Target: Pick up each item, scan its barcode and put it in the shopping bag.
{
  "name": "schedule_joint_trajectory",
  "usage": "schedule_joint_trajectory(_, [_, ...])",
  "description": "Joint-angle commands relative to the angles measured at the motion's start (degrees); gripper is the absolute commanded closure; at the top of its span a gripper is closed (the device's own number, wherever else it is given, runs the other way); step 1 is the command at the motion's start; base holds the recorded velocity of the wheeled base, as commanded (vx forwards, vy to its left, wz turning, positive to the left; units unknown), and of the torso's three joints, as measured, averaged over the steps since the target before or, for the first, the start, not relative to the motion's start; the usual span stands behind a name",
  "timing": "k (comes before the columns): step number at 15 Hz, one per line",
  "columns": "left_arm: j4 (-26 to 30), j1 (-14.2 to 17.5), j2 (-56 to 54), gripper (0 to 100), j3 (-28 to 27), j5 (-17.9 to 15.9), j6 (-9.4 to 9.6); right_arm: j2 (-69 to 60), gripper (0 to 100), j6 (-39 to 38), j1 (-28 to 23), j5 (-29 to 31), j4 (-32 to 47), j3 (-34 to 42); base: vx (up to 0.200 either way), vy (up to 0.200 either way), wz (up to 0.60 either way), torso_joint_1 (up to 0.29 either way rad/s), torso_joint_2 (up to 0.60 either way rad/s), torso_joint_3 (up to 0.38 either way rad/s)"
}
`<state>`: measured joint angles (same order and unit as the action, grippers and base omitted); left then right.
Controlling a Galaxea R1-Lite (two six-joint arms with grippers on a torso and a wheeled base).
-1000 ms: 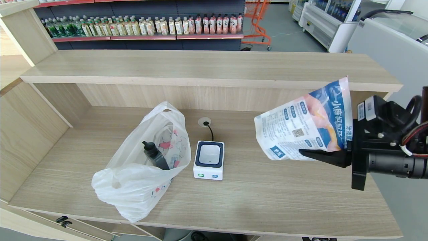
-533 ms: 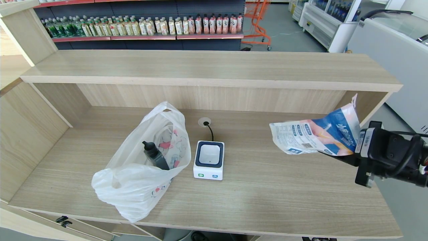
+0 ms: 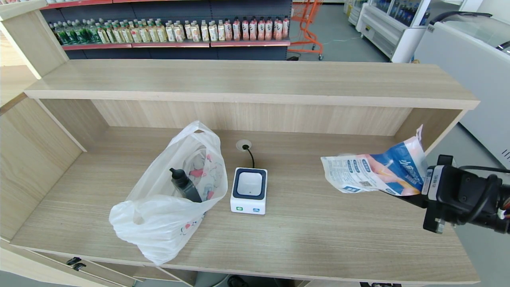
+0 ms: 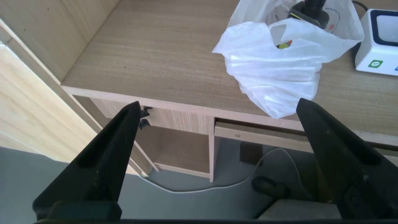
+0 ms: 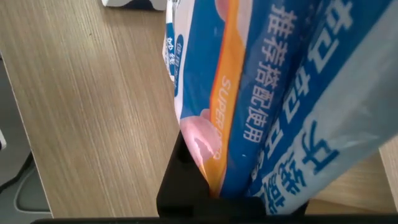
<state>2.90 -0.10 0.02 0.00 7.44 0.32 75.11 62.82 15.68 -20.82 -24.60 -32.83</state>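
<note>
A blue, white and pink dental floss bag (image 3: 374,169) hangs over the right side of the counter, lying nearly flat. My right gripper (image 3: 410,191) is shut on its near edge; up close the bag (image 5: 267,106) covers the fingers. The white barcode scanner (image 3: 249,189) sits mid-counter, its window facing up. Left of it slumps the white plastic shopping bag (image 3: 167,199), its mouth open, with a dark bottle (image 3: 184,185) inside. My left gripper (image 4: 224,162) hangs open off the counter's front edge, in front of the shopping bag (image 4: 286,56).
A cable runs from the scanner to a grommet (image 3: 243,144) at the back. A raised wooden shelf (image 3: 247,81) walls the far side, with side panels at both ends. Bare wood lies between scanner and dental floss bag.
My right gripper has dropped and pulled back to the right, tipping the dental floss bag from upright to nearly flat. In the last half second it sank only slightly.
</note>
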Motion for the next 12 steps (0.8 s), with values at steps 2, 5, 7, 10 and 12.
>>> schedule_joint_trajectory(2, [0.0, 0.0, 0.0, 0, 0.0, 0.0, -0.05, 1.1, 100, -1.7, 0.1, -0.9, 0.0, -0.3, 0.0, 0.2, 0.0, 0.005, 0.0, 0.002])
schedule_joint_trajectory(5, [0.0, 0.0, 0.0, 0, 0.0, 0.0, -0.05, 1.0, 100, -10.9, 3.0, -1.5, 0.0, -1.6, 0.0, 0.2, 0.0, 0.007, 0.01, 0.006])
schedule_joint_trajectory(7, [0.0, 0.0, 0.0, 0, 0.0, 0.0, -0.05, 1.3, 100, -13.2, 3.0, -1.5, 0.0, -2.2, 0.0, 0.2, 0.0, -0.002, 0.0, 0.0])
schedule_joint_trajectory(10, [0.0, 0.0, 0.0, 0, 0.0, 0.0, 0.12, 2.9, 100, -13.8, 1.1, -1.2, 0.1, -2.0, 0.0, 0.2, 0.0, 0.002, 0.0, 0.005])
schedule_joint_trajectory(12, [0.0, 0.0, 0.0, 0, 0.0, 0.0, 0.12, 5.6, 100, -13.8, 0.1, -1.1, 0.0, -2.6, 0.0, 0.2, 0.0, -0.002, 0.0, 0.0])
